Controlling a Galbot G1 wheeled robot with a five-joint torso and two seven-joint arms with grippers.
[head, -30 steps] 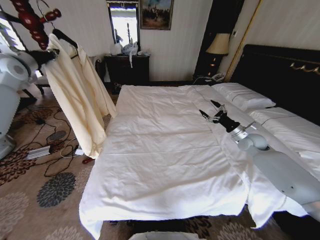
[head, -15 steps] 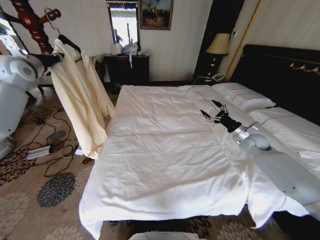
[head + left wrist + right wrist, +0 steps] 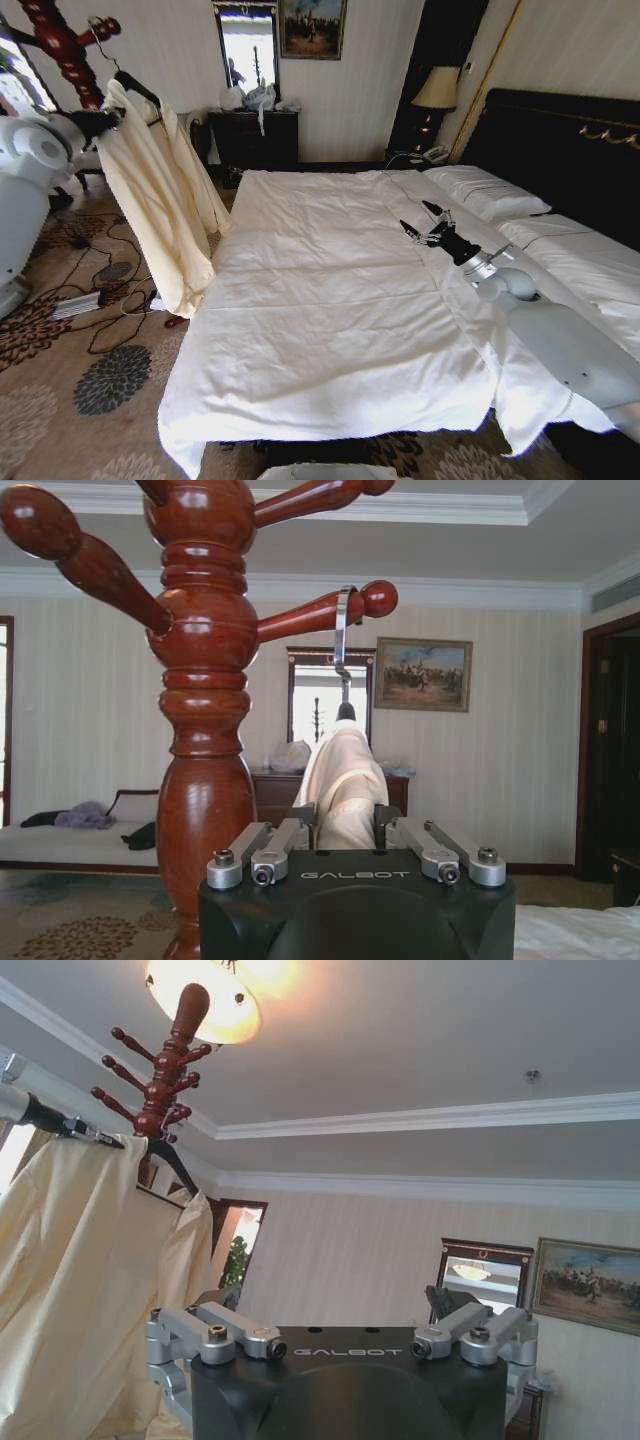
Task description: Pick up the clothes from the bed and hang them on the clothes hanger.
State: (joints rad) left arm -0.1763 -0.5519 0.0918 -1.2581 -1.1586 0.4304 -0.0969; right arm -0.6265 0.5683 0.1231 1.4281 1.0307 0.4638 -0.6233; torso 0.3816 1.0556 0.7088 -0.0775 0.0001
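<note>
One shirt (image 3: 160,215) hangs on the hanger (image 3: 137,86) at the frame's upper left, its hook (image 3: 343,630) over a coat stand (image 3: 205,720) peg. The left gripper (image 3: 108,118) sits at the shoulder; whether it grips, I cannot tell. It should release gently and back off straight. The right gripper (image 3: 423,224) hovers spread over the bed (image 3: 330,330) at right of centre.

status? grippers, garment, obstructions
Left gripper opening on clothes, draped on clothes hanger, hook over coat stand peg. Right gripper open above bed. Nothing obstructing.
</note>
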